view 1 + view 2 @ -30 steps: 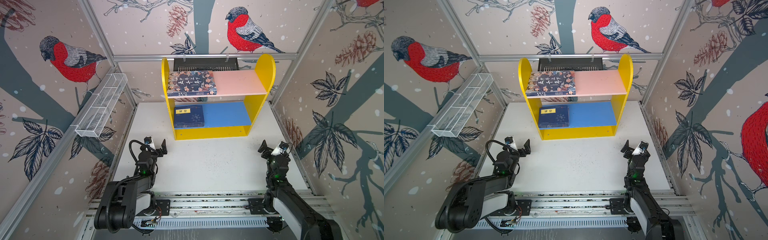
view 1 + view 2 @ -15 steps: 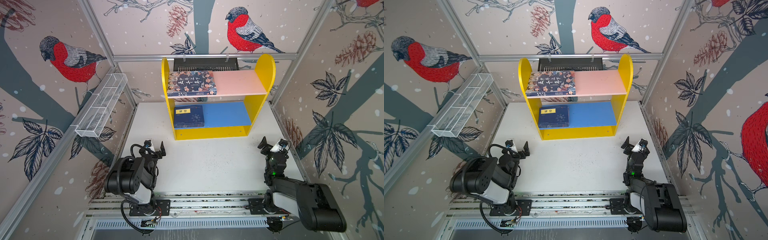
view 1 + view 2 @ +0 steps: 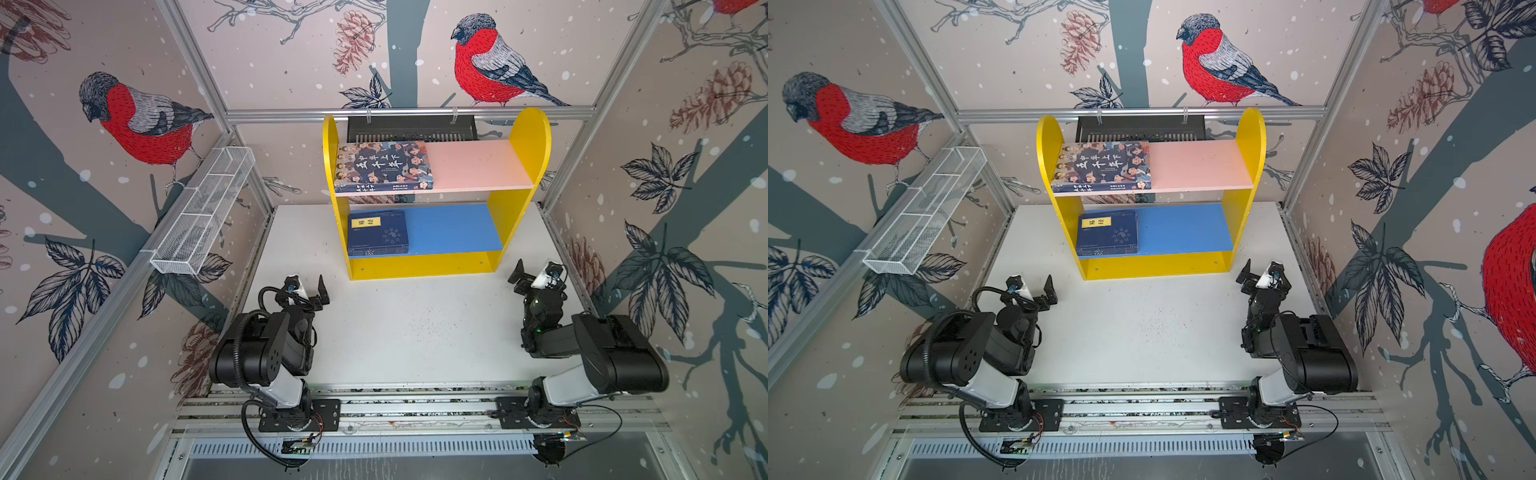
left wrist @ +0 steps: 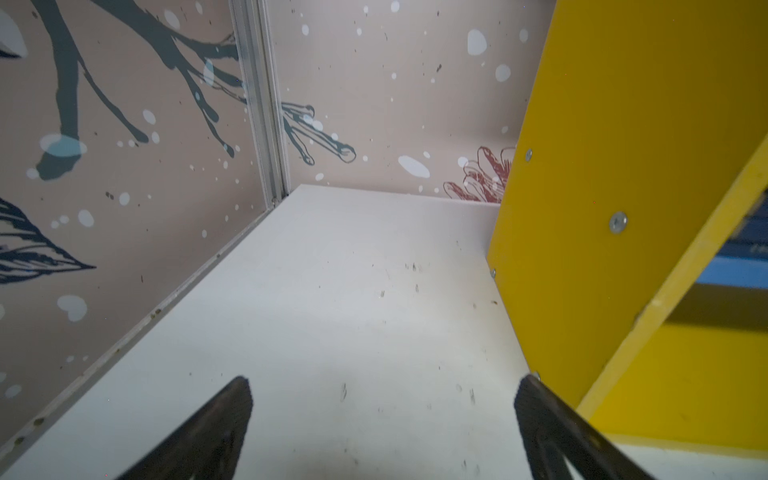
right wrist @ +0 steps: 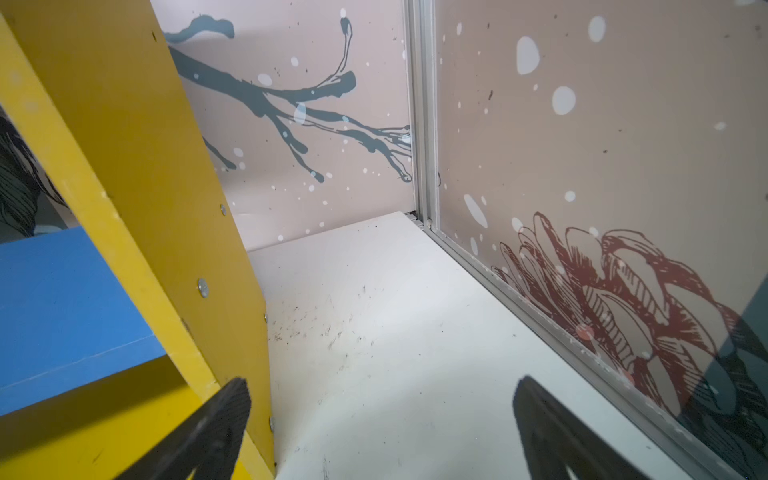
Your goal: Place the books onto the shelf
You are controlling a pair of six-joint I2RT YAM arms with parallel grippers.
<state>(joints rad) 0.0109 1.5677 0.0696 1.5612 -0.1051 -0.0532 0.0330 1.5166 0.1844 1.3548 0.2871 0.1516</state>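
The shelf (image 3: 530, 137) stands at the back of the white table in both top views, with yellow sides, a pink upper board and a blue lower board. An illustrated book (image 3: 384, 166) (image 3: 1102, 166) lies flat at the left of the pink board. A navy stack of books (image 3: 378, 232) (image 3: 1108, 233) with a yellow label lies at the left of the blue board. My left gripper (image 3: 308, 286) (image 4: 382, 399) is open and empty, just in front of the shelf's left side (image 4: 602, 166). My right gripper (image 3: 536, 274) (image 5: 380, 399) is open and empty by the shelf's right side (image 5: 137, 145).
A white wire mesh tray (image 3: 203, 216) hangs on the left wall. A black slotted basket (image 3: 411, 129) hangs behind the shelf. Patterned walls close in the table (image 3: 415, 332) on three sides, and the arms' mounting rail (image 3: 415, 407) runs along its front.
Both arms have folded up, their elbows rising toward the camera. Both grippers stay open in about the same spots in front of the shelf.
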